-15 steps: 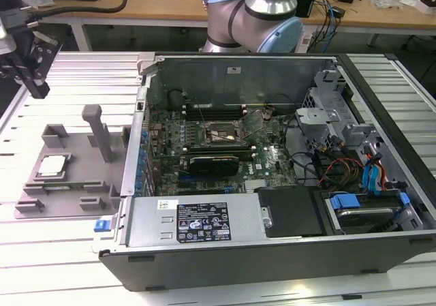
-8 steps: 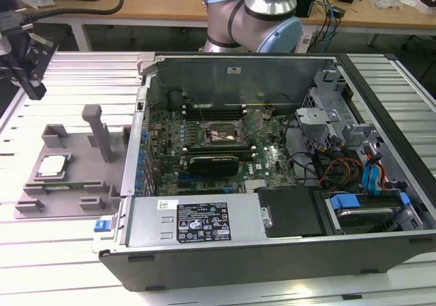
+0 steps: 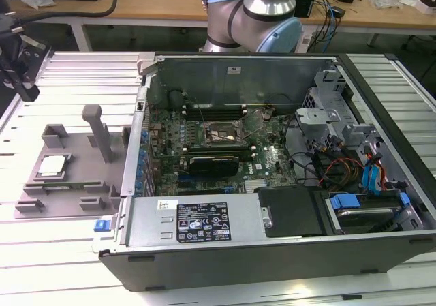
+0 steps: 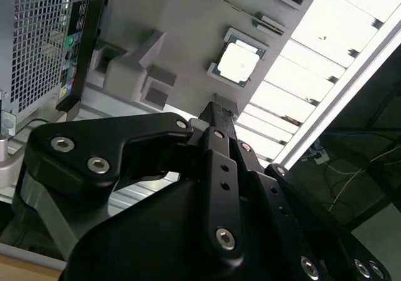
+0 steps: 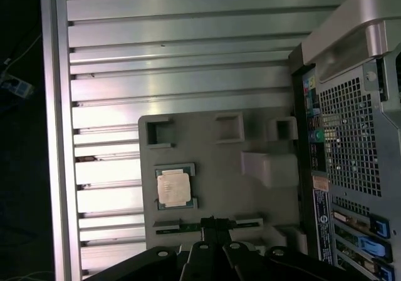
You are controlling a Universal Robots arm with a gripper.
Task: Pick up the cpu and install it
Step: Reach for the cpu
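Observation:
The cpu [image 3: 53, 166] is a small silvery square chip lying flat in a recess of the grey plastic tray [image 3: 82, 187], at the exterior view's left beside the open computer case. It also shows in both wrist views, cpu [image 4: 240, 62] and cpu [image 5: 173, 188]. My gripper [image 3: 26, 88] hangs high above the slatted table at the far left edge, beyond the tray and well apart from the chip. In both wrist views the black fingers [image 4: 216, 115] [image 5: 210, 226] meet at their tips with nothing held. The black cpu socket [image 3: 219, 134] sits on the motherboard inside the case.
The tray carries a tall grey post [image 3: 99, 132] and raised blocks around the chip. The case's metal wall [image 3: 136, 156] rises right beside the tray. Inside are cables, a drive cage [image 3: 327, 108] and blue clips. The arm's base [image 3: 255, 20] stands behind the case.

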